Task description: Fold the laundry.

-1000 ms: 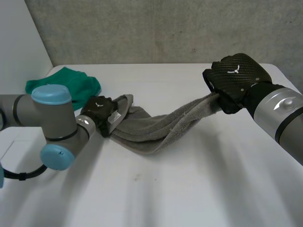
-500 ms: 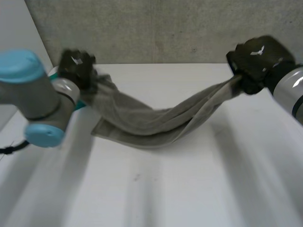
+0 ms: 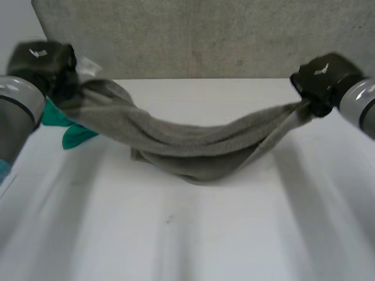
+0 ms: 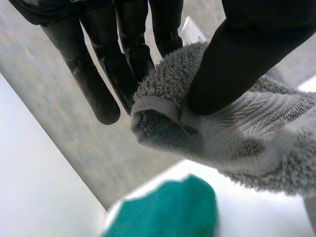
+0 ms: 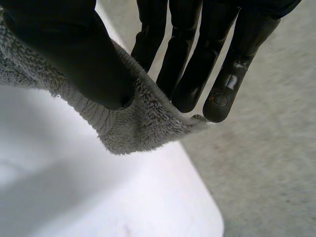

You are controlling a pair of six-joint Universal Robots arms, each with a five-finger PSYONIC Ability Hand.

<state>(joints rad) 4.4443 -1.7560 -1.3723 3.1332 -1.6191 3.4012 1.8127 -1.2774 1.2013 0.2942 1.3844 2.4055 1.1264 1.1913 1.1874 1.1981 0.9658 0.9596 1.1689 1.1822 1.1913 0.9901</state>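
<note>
While the grey terry towel is pinched at each end by the left hand and the right hand, its middle sagging onto the white table, it should be stretched evenly until flat.

— What else is there?
— A white table, with a small dark mark near its middle.
— And behind it?
— A grey, speckled wall runs along the table's far edge.
— Anything at the side?
— A plain white panel meets the wall at the left. The table's right far corner is rounded.
</note>
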